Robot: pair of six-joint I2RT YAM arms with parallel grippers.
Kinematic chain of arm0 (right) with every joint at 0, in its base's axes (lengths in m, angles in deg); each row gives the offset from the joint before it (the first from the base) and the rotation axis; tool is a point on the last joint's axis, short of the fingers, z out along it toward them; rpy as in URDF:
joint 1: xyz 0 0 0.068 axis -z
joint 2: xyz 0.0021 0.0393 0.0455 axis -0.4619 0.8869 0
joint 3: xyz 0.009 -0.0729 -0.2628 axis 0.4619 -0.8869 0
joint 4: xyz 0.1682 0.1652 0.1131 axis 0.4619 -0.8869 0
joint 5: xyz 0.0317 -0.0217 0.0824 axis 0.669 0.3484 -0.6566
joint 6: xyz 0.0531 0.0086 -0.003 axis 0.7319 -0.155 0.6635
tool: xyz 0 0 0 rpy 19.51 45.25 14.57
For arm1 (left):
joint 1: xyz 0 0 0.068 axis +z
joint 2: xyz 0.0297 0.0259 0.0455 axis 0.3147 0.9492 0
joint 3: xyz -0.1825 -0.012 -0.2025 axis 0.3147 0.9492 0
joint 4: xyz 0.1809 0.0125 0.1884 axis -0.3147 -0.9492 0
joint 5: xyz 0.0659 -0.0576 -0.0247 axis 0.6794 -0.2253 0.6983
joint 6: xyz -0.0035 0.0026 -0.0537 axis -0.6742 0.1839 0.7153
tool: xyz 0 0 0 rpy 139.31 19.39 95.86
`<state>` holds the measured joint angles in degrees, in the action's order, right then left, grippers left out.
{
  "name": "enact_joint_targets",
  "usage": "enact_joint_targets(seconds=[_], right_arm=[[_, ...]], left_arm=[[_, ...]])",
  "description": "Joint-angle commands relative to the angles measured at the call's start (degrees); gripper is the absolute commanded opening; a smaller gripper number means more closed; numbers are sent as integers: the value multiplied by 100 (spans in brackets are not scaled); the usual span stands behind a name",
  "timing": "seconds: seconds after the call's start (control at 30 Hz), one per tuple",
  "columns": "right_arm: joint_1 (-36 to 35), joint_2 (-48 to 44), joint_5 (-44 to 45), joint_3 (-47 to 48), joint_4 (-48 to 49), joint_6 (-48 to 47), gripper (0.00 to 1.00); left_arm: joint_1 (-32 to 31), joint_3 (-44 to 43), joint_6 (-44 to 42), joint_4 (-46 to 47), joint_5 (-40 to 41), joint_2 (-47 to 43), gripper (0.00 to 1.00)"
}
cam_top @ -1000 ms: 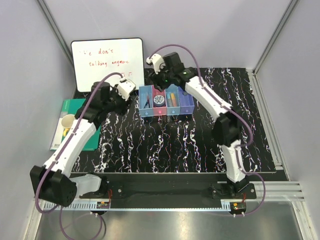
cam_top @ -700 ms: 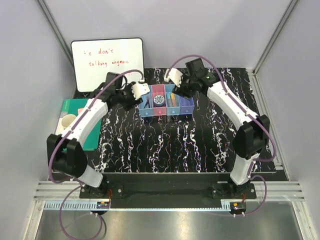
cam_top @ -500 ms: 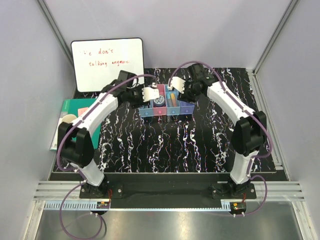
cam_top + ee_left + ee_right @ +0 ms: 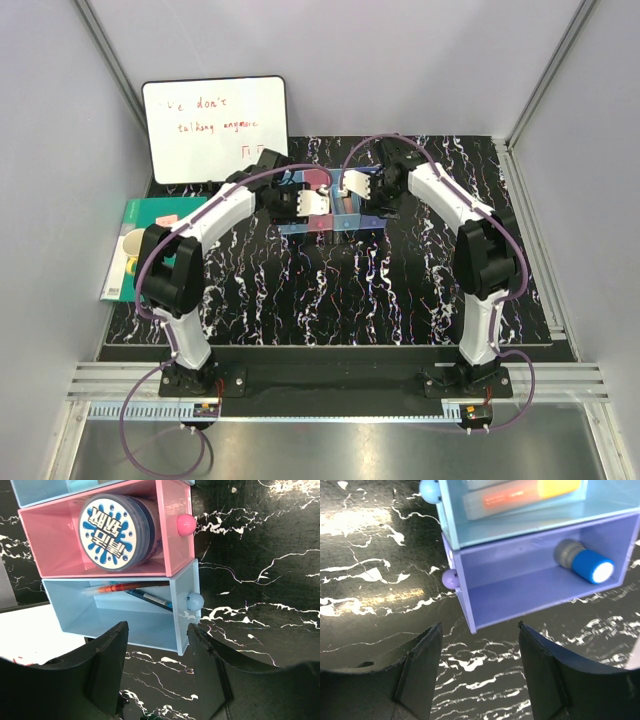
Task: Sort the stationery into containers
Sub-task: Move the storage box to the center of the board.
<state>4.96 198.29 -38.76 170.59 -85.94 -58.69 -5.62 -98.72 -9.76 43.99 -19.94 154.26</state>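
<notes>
The four joined containers (image 4: 343, 222) stand at the back middle of the table, largely covered by both grippers. In the left wrist view the pink bin (image 4: 172, 540) holds the round white-blue tape roll (image 4: 116, 532), and the light blue bin (image 4: 127, 617) beside it holds thin orange and blue pens (image 4: 132, 588). My left gripper (image 4: 156, 632) hovers open just above that bin's outer corner, holding nothing. In the right wrist view the purple bin (image 4: 520, 587) holds the blue-capped grey cylinder (image 4: 585, 562), and the neighbouring light blue bin (image 4: 485, 527) holds an orange marker (image 4: 530, 491). My right gripper (image 4: 480, 627) is open and empty over the purple bin's corner.
A whiteboard (image 4: 214, 128) with red writing leans at the back left. A green notebook (image 4: 155, 225) lies at the left table edge with a yellow mug (image 4: 130, 245) on it. The black marbled tabletop (image 4: 400, 280) stretches in front of the bins.
Both arms have moved right and down until their grippers hang over the bins. Both grippers have opened wider.
</notes>
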Motion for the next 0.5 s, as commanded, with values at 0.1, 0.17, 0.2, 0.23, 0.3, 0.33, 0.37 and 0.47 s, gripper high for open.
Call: enact_joint_targets(seconds=[0.1,0.17,0.2,0.23,0.3,0.33,0.37,0.47], right_arm=[[40,83,-316,-8,-137,-191,69],[48,136,-308,-52,-137,-192,68],[57,162,-316,-69,-137,-191,68],[66,215,-316,-70,-129,-191,68],[66,276,-325,-70,-129,-191,68],[83,294,-334,-61,-137,-191,68],[84,312,-343,-35,-129,-191,68],[101,382,-360,1,-137,-200,66]], left_arm=[[-64,5,-165,-20,-76,128,57],[-91,14,-156,-29,-111,172,56],[-99,14,-148,-46,-120,225,56],[-108,-3,-130,-47,-112,252,56],[-135,5,-86,-55,-120,322,56],[-135,14,-86,-55,-129,348,56],[-135,14,-95,-55,-112,366,56],[-143,23,-95,-55,-68,471,54]])
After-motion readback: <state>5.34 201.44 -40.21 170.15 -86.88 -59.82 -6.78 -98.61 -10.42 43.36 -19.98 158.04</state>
